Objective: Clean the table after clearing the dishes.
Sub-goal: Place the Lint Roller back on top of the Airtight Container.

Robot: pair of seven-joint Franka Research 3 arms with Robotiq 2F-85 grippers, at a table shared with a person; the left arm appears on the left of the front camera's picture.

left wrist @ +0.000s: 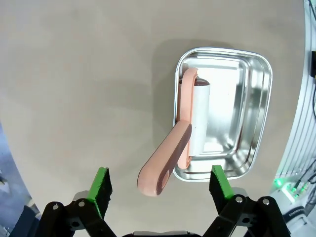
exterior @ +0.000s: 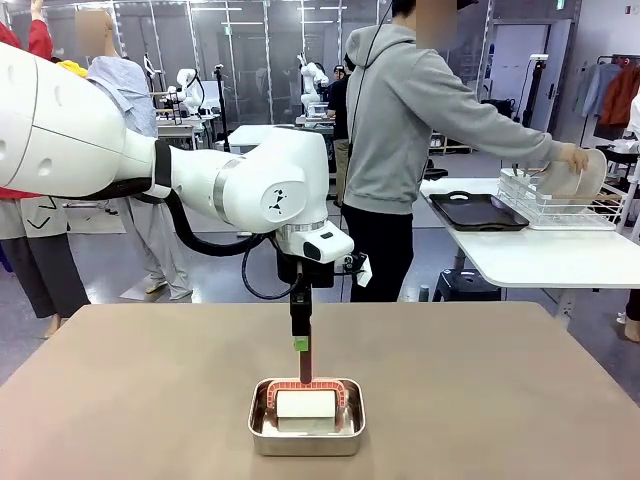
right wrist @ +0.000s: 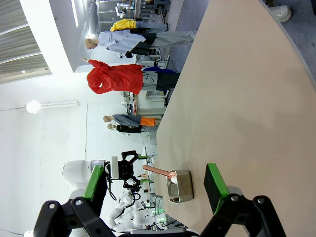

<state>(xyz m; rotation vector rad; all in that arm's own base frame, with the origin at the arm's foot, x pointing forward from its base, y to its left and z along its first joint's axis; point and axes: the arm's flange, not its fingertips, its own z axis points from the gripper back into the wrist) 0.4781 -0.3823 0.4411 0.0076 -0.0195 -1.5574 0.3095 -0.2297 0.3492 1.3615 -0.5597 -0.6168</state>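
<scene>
The large rectangular matte taupe-brown table (exterior: 150,390) with rounded corners lies bare over most of its top. A round white dinner plate (exterior: 563,178) is held tilted over a white wire rack on the far white table.

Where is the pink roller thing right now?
The pink lint roller sits in the small steel pan near the front middle of the table, its handle sticking up toward the open left gripper above it.
</scene>
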